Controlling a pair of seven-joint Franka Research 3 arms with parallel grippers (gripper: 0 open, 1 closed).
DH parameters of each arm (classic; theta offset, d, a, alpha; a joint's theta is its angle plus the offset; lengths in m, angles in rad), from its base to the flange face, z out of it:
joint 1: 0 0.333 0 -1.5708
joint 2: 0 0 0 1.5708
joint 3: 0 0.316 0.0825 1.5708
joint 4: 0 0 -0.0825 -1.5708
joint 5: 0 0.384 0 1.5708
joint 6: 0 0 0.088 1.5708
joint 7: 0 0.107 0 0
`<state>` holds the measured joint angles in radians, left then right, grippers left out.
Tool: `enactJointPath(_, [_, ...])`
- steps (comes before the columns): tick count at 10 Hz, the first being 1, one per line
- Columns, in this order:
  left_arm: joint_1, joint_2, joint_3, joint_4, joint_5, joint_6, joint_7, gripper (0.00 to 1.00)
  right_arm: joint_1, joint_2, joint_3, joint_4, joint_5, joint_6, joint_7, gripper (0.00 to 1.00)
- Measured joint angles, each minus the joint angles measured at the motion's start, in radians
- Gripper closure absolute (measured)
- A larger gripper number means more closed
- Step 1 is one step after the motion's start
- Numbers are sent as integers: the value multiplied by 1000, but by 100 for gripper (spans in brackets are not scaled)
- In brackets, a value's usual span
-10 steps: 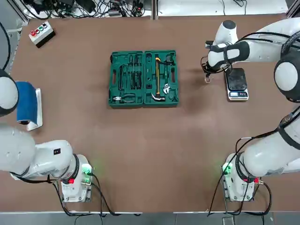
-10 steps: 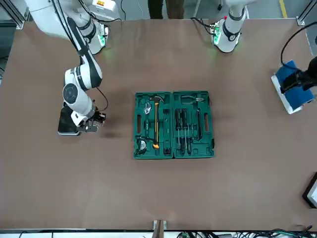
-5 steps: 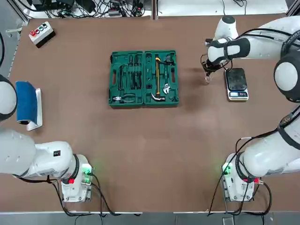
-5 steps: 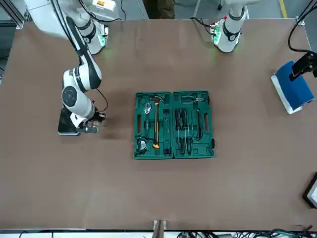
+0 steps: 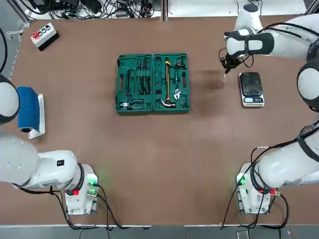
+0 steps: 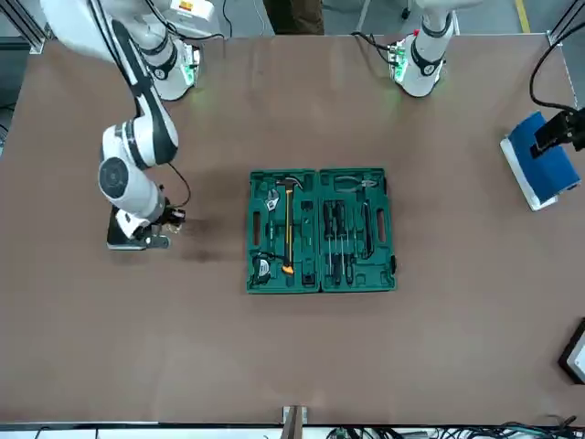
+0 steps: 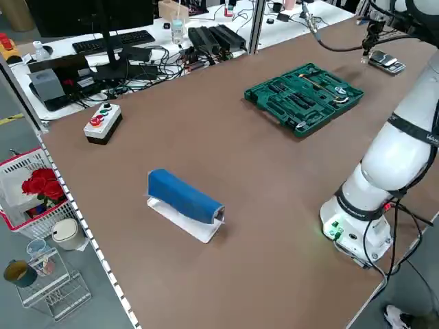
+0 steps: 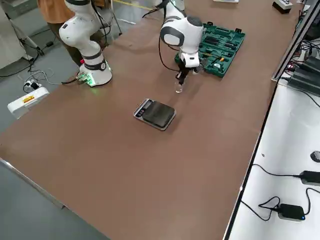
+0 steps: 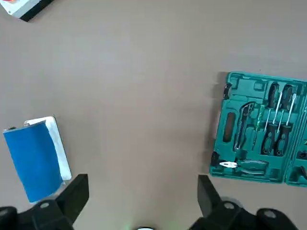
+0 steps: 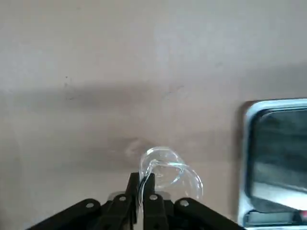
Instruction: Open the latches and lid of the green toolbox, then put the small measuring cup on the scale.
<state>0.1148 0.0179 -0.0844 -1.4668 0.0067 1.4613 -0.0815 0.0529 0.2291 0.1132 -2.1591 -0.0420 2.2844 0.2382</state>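
Toolbox (image 5: 152,83), green, lying open flat mid-table; hammer (image 5: 168,82) in robot's right half, screwdrivers (image 9: 281,115) in left half. Right gripper (image 10: 140,176) near the scale (image 5: 252,90), on the toolbox side of it; fingers closed, pinching the wall of the clear measuring cup (image 10: 170,177). Cup beside the scale, not on it; scale on the table, its dark top bare. Left gripper (image 9: 144,179) over robot's left side of table, by the blue-and-white object (image 5: 31,110), fingers spread, nothing between them
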Motion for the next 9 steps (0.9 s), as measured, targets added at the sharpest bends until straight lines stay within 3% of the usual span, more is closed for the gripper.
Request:
enactJointPath(4, [-9,0,0,14,0,0,-1,0,-15,-86,-157,-76,-57,-3,-195,93])
enactJointPath(7, [-6,0,2,16,-16,0,-1,0,-16,-93,-249,-157,-94,122,-309,93])
enactJointPath(9, [9,0,11,16,-57,0,1,0,-16,-93,-272,-171,-95,164,-344,93])
